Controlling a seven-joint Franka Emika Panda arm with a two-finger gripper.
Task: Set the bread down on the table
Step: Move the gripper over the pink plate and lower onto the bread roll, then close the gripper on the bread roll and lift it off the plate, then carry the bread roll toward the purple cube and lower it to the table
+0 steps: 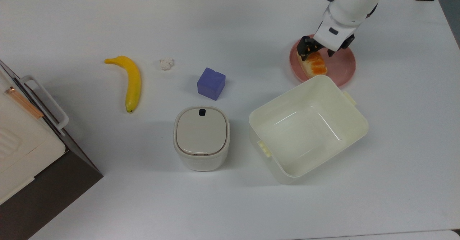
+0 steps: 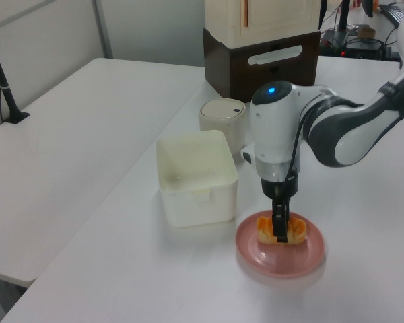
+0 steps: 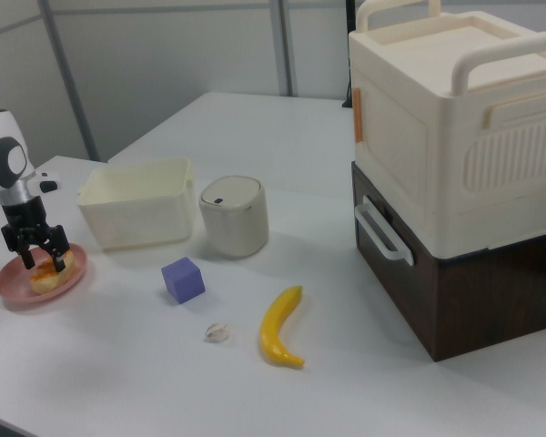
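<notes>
The bread [image 1: 317, 67], a small orange-glazed loaf, lies on the round pink plate [image 1: 341, 65] at the top view's right, on the white table [image 1: 251, 21]. My gripper [image 1: 316, 52] is lowered over the loaf's far end and is open, with one black finger on each side of it. The left view has the gripper [image 2: 281, 231] down in front of the bread [image 2: 297, 230], on the plate [image 2: 283, 265]. In the right view the gripper [image 3: 42, 259] straddles the bread [image 3: 44, 279] over the plate [image 3: 16, 291].
A cream tub [image 1: 309, 128] stands open right beside the plate. A purple cube [image 1: 211, 83], a lidded beige bin [image 1: 202, 137], a banana [image 1: 132, 82] and a small white lump [image 1: 166, 63] sit toward the top view's left. A cream-and-brown cabinet [image 1: 25, 150] fills the corner.
</notes>
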